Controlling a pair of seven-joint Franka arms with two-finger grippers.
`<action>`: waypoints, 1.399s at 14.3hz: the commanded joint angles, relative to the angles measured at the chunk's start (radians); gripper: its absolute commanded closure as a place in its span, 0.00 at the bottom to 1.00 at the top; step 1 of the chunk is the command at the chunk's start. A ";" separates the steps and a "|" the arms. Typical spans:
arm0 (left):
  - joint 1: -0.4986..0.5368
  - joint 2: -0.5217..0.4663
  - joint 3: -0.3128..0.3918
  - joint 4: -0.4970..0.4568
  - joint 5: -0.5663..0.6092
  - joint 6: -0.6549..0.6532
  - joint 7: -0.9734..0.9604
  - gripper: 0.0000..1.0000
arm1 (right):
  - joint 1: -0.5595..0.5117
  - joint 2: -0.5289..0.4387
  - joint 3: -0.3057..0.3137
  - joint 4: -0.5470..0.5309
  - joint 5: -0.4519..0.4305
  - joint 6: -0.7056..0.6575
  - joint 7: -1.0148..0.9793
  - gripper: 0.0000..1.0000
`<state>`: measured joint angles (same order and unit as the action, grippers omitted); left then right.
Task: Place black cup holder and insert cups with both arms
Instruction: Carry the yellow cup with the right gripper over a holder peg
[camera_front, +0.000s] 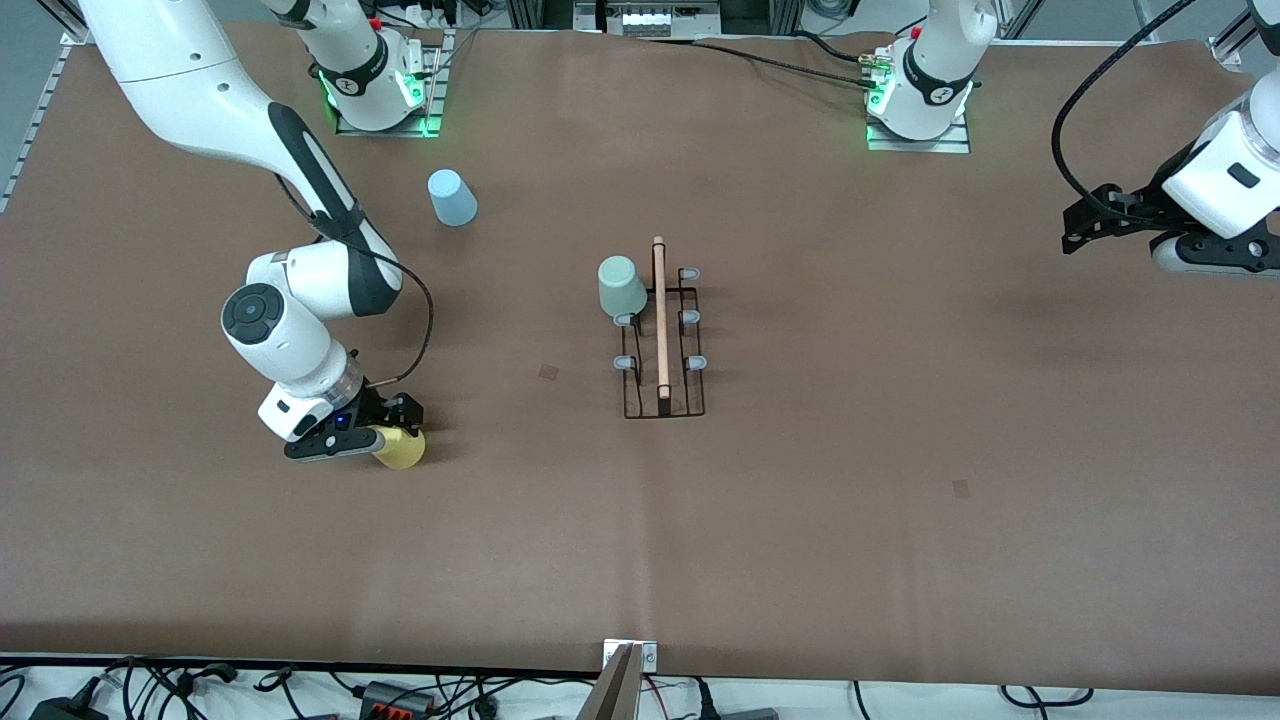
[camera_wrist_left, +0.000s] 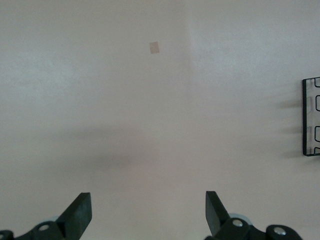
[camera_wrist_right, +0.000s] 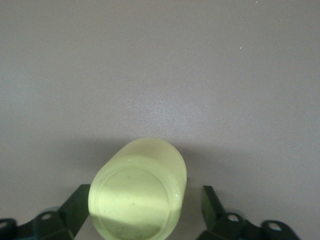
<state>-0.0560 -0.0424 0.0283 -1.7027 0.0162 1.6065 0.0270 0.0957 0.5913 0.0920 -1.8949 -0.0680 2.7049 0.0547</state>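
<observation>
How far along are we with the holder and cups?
Done: black cup holder placed mid-table, mint cup on a prong. In hand: right tool straddles the yellow cup, not clamped. Left: yellow and blue cup. Left tool waits open.

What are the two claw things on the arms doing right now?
Left tool: open, empty, over bare table at the left arm's end.
Right tool: open around the yellow cup, fingers not yet touching it.

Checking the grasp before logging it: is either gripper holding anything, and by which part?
Nothing is held yet. The right gripper stands open around the sides of the yellow plastic cup, a gap showing beside one finger. The left gripper waits open, holding nothing.
</observation>
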 joint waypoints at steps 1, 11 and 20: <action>-0.005 0.001 0.007 0.012 -0.024 -0.014 0.001 0.00 | 0.006 0.010 -0.006 0.013 -0.013 0.015 -0.035 0.33; -0.007 0.001 0.001 0.014 -0.024 -0.013 0.001 0.00 | 0.111 -0.210 0.005 -0.016 0.010 -0.253 0.289 0.74; -0.007 0.001 -0.001 0.014 -0.024 -0.013 0.002 0.00 | 0.363 -0.223 0.133 0.115 -0.001 -0.263 1.101 0.74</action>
<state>-0.0612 -0.0424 0.0259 -1.7027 0.0156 1.6065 0.0270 0.4220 0.3584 0.2311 -1.8282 -0.0626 2.4481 1.0649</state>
